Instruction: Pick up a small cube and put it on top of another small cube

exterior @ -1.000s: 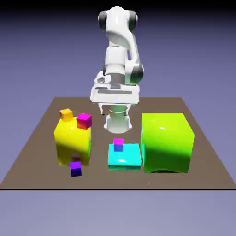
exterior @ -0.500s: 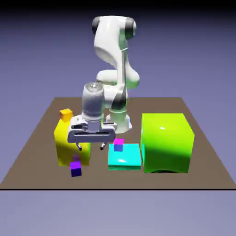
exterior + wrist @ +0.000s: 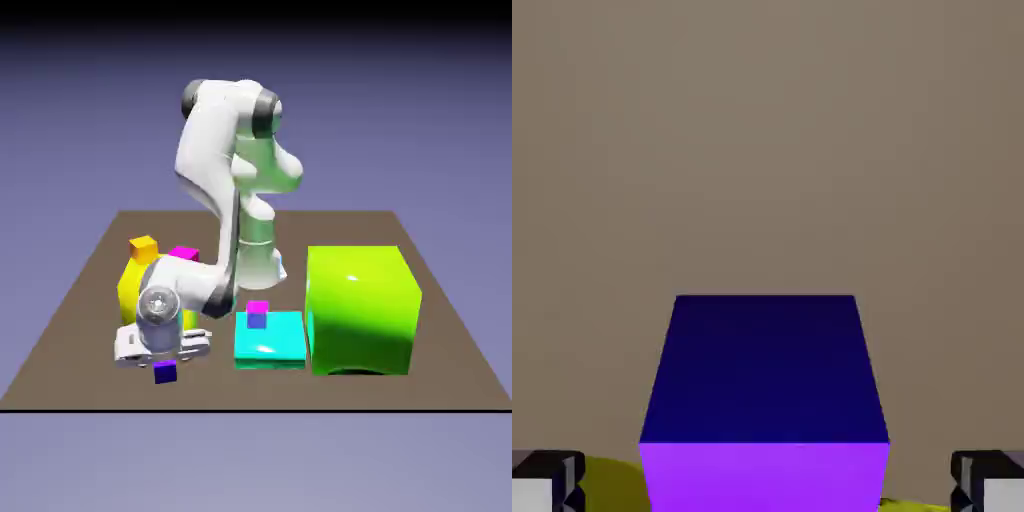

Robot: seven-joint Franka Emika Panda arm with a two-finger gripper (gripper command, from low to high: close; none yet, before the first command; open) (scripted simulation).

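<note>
- the gripper [image 3: 163,358] is hanging low over the table [image 3: 70,320], right above the small navy cube [image 3: 165,373] near the table's front edge, toward the exterior view's left.
- in the hand view, the navy cube [image 3: 764,400] is sitting large between the two fingertips [image 3: 548,482], which are standing wide apart at the bottom corners, clear of the cube's sides; the jaws are spread and gripping nothing.
- the navy cube is resting on the brown table, just in front of the big yellow block [image 3: 135,290], whose yellow edge is also peeking in at the bottom of the hand view.
- the tiny orange cube [image 3: 144,249] is sitting on top of the yellow block, at its back left corner in the exterior view, well above the navy cube.
- a magenta cube [image 3: 185,254] is lying on the same yellow block beside the orange one, partly hidden by the arm.
- a flat cyan block [image 3: 270,339] is lying in the middle of the table, carrying a tiny blue cube with a magenta top [image 3: 257,315].
- a large lime-green block [image 3: 360,310] is standing just beside the cyan block on the exterior view's right.
</note>
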